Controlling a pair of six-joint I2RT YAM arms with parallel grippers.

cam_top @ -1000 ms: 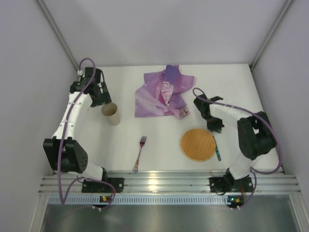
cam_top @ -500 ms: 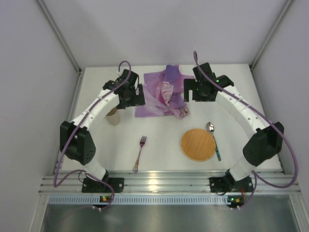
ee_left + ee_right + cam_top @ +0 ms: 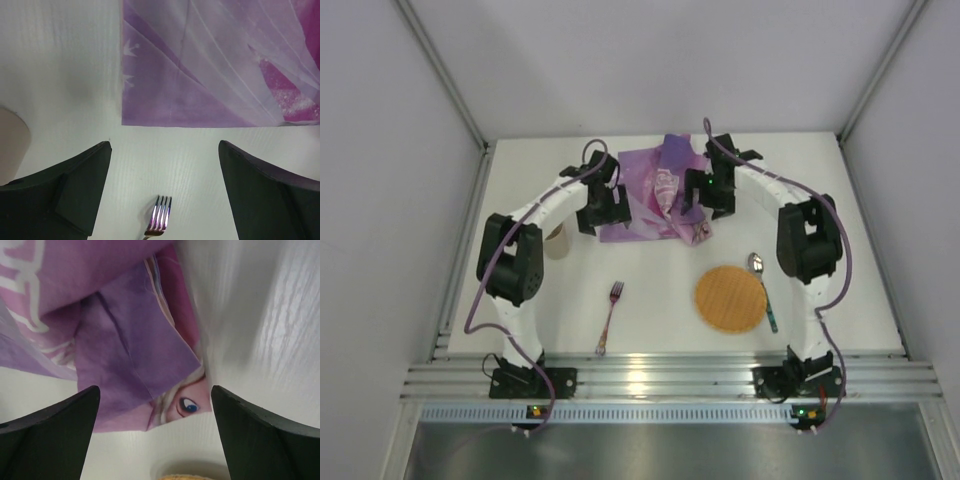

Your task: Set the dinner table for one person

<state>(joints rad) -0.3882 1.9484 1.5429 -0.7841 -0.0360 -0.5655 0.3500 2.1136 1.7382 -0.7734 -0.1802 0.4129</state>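
Both my grippers are spread wide and hold nothing. The left gripper (image 3: 164, 150) hangs over the near-left corner of the purple cloth (image 3: 200, 65), and the right gripper (image 3: 155, 392) over its near-right corner. The cloth lies rumpled at the far middle of the dinner table (image 3: 820, 180). Nearer me are a round wooden plate (image 3: 730, 298), a spoon (image 3: 761, 285) just beside its right rim, a fork (image 3: 611, 315) well to its left, and a cup (image 3: 556, 240). I judge little is done: the cloth needs flattening and the pieces need arranging around it.
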